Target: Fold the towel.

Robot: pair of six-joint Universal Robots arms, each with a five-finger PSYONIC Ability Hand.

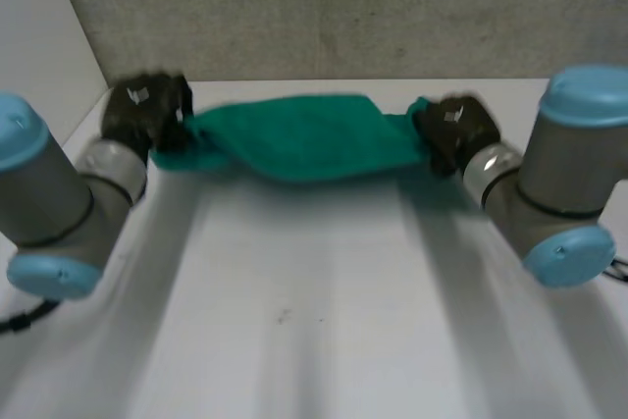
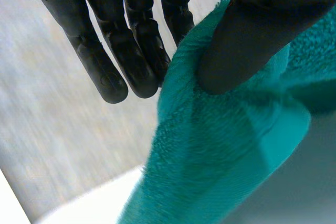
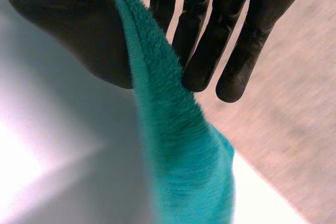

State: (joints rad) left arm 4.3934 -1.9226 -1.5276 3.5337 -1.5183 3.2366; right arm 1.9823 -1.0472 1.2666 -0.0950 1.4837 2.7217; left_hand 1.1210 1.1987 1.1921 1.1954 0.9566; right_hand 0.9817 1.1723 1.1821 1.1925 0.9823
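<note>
While the green towel [image 1: 309, 139] spans the gap between the two hands at the far end of the white table [image 1: 314, 340], each hand holds one of its ends. In the head view, the left hand [image 1: 147, 110] is at one end of the cloth and the right hand [image 1: 453, 130] at the other. The grey left arm [image 1: 59, 203] and right arm [image 1: 569, 183] reach in from either side. The towel is drawn out lengthwise between the hands, and its middle is broader and bulges toward the near side. Whether that middle rests on the table cannot be told. A grey speckled wall [image 1: 343, 17] stands just behind the table's far edge.

In the left wrist view, the thumb [image 2: 252, 40] presses onto the face of the towel [image 2: 220, 145]. The straight fingers [image 2: 113, 51] lie on the other side of the cloth's edge, so the end is pinched between them. The cloth falls away below the pinch in soft folds.

In the right wrist view, the thumb [image 3: 73, 30] bears against one face of the towel [image 3: 178, 145] and the straight fingers [image 3: 220, 40] against the other. Here too the end is pinched. The towel hangs edge-on from this hold as a narrow band, with the table surface beneath it.
</note>
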